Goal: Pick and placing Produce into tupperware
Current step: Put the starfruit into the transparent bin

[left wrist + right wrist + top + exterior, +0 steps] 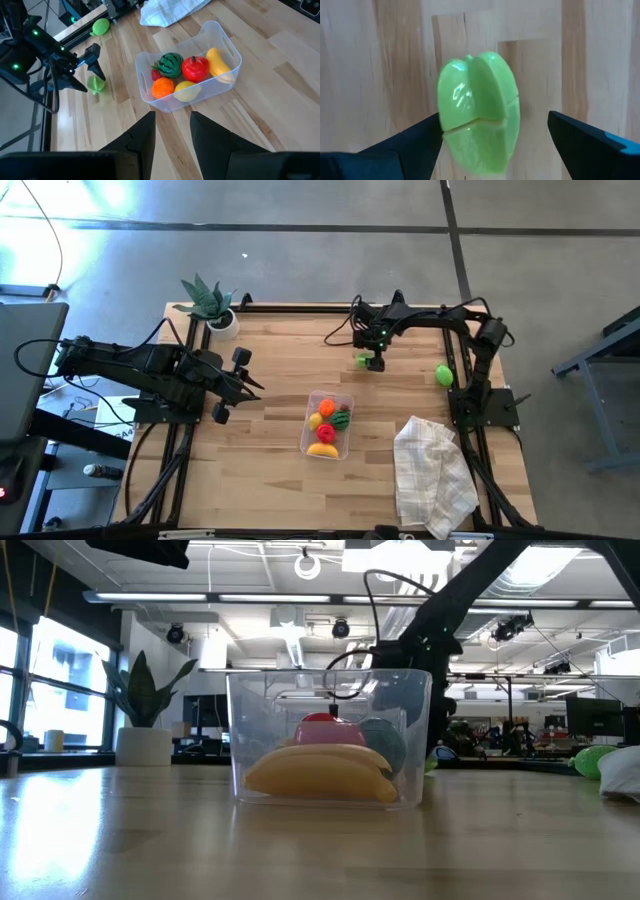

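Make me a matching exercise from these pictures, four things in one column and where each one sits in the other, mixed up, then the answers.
Things:
1. banana
2. green pepper
3. potted plant
4. checked cloth

Places:
A. on the bare wood between the open right gripper's fingers
B. at the table's far left corner
C. inside the tupperware
D. on the wood near the right arm's base

Pairs: 1-C, 2-A, 3-B, 4-D
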Available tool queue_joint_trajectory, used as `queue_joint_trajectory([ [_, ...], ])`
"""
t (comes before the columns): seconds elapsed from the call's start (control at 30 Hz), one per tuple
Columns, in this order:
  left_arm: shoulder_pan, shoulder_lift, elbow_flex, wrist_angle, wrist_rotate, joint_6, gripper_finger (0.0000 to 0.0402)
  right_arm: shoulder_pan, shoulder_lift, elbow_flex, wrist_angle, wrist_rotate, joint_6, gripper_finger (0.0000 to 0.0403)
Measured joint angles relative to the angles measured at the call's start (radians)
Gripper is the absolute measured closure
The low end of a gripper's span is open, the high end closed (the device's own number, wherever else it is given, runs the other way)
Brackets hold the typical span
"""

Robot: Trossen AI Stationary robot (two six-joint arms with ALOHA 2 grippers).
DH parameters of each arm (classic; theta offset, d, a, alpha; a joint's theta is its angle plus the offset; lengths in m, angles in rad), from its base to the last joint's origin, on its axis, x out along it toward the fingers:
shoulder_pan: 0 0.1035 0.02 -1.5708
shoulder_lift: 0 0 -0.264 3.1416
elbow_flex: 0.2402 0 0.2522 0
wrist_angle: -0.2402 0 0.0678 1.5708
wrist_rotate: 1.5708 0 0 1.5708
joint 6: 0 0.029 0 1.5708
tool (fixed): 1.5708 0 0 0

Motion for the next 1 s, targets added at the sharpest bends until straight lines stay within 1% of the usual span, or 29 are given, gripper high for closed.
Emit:
queue_joint_trajectory([
  [0.63,0.000,0.000,0.000,0.000,0.000,0.000,0.0291,0.000,0.004,0.000,0.023,-0.002,0.005,0.0059],
  [1.0,0.000,0.000,0.000,0.000,0.000,0.000,0.0291,0.000,0.032,0.000,0.031,-0.021,0.027,0.0059],
])
